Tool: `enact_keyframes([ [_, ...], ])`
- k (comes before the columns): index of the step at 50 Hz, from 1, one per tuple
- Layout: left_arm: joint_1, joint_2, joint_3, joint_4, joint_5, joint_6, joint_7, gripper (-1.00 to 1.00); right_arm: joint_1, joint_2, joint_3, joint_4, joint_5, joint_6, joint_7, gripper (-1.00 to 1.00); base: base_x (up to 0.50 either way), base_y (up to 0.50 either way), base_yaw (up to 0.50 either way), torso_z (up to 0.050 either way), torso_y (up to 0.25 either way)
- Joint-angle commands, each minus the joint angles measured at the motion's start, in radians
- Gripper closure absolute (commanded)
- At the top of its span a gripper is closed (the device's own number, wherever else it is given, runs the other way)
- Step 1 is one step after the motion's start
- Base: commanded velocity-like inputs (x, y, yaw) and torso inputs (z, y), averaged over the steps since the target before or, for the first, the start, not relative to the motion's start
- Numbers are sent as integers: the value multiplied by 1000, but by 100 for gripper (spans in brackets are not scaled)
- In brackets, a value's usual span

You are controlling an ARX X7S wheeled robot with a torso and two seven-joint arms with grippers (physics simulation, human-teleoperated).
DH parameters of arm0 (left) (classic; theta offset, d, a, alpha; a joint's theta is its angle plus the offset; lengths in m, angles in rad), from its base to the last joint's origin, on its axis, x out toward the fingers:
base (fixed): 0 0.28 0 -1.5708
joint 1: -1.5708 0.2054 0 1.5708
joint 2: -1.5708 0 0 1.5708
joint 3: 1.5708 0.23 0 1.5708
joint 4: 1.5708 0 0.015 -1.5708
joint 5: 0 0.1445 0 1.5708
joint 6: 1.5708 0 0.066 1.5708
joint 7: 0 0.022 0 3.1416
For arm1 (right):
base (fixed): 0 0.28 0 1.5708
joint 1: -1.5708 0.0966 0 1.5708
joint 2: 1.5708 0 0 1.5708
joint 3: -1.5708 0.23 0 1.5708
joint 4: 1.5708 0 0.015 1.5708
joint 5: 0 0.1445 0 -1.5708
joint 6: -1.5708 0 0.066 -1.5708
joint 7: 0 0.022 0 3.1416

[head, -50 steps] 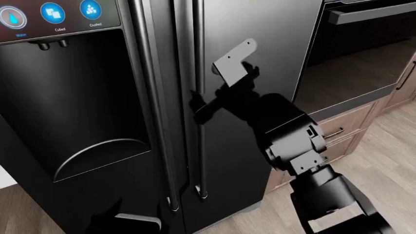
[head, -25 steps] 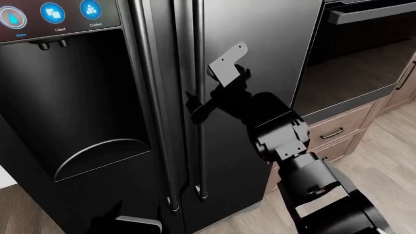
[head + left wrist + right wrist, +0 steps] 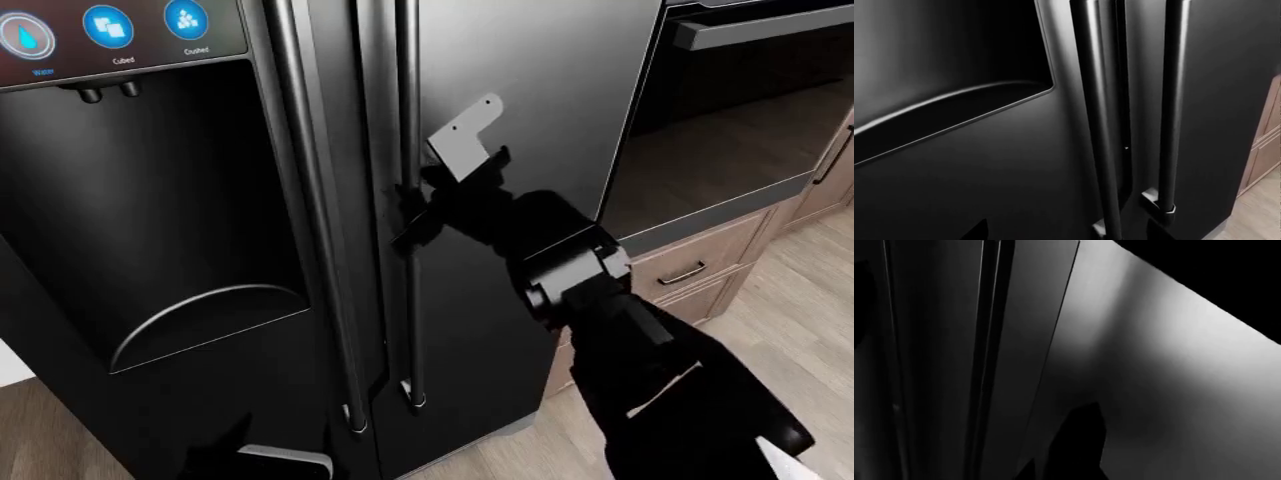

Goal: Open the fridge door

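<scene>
The fridge door (image 3: pixel 534 130), the plain glossy black panel right of centre in the head view, appears shut, flush beside the narrower dispenser door (image 3: pixel 147 230). To its right we see the oven door (image 3: pixel 747 100) and wooden drawers (image 3: pixel 694 270) (neither concerns the task). Next in size, the door's long vertical bar handle (image 3: pixel 410 200) runs along its left edge, apart from the dispenser door's own bar (image 3: pixel 314 230). We place the right hand (image 3: pixel 434 205) at this handle, about mid-height; one dark finger seems to reach across the bar, yet whether the hand is spread or closed on it we cannot tell. Of the left hand (image 3: pixel 267 460) only a corner shows low in the view, its state equally unclear. We judge the step in hand to be the reach and grasp; the next move calls for a firm closure on the bar, then an outward pull following the door's arc.
</scene>
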Motion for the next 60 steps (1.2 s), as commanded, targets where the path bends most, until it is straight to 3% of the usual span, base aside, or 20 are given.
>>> enact_keyframes([
  [1, 7, -5, 6, 14, -3, -5, -2, -100, 22, 11, -98, 34, 80, -35, 31, 100, 0, 0, 0, 0, 0],
  [6, 7, -5, 10, 12, -4, -4, -2, -100, 17, 24, -101, 0, 87, -17, 40, 100, 0, 0, 0, 0, 0],
  [14, 9, -7, 13, 11, -5, -2, -4, -100, -28, 115, -112, -227, 108, 84, 119, 100, 0, 0, 0, 0, 0],
  [36, 14, -12, 27, 10, -7, 10, -4, -100, -182, 437, -103, -917, 232, 381, 438, 100, 0, 0, -1, 0, 0],
  [38, 17, -13, 32, 16, -3, 11, -5, -100, -241, 568, -105, -1134, 283, 434, 496, 100, 0, 0, -2, 0, 0],
  [41, 19, -15, 36, 21, 0, 11, -5, -100, -285, 649, -103, -1254, 317, 452, 526, 100, 0, 0, -1, 0, 0],
  [60, 25, -23, 47, 49, 3, 3, -12, -100, -407, 866, -68, -1514, 401, 450, 641, 100, 0, 0, 0, 0, 0],
])
